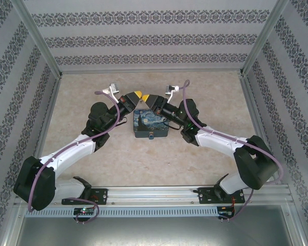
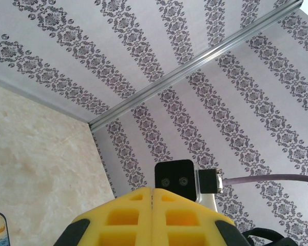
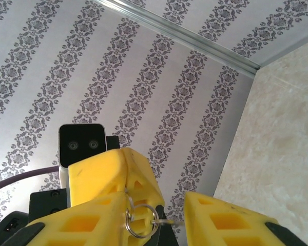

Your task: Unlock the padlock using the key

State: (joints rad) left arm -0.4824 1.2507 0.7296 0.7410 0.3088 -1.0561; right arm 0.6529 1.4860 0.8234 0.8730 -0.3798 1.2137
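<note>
Hovering centrally — right tool [image 1: 150, 98] near tin [image 1: 150, 125].

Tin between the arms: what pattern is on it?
The tin bears a swirling blue night sky; top view.

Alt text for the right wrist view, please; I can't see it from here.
A small metal ring with a thin metal sliver dangles at the closed yellow tips of the left gripper, between the parted yellow fingers of the right gripper. Patterned wall and beige table behind.

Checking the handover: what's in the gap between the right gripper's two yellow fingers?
In the right wrist view, a small metal ring hangs there with a thin metal stem, likely the key, just below the left gripper's shut tips.
</note>
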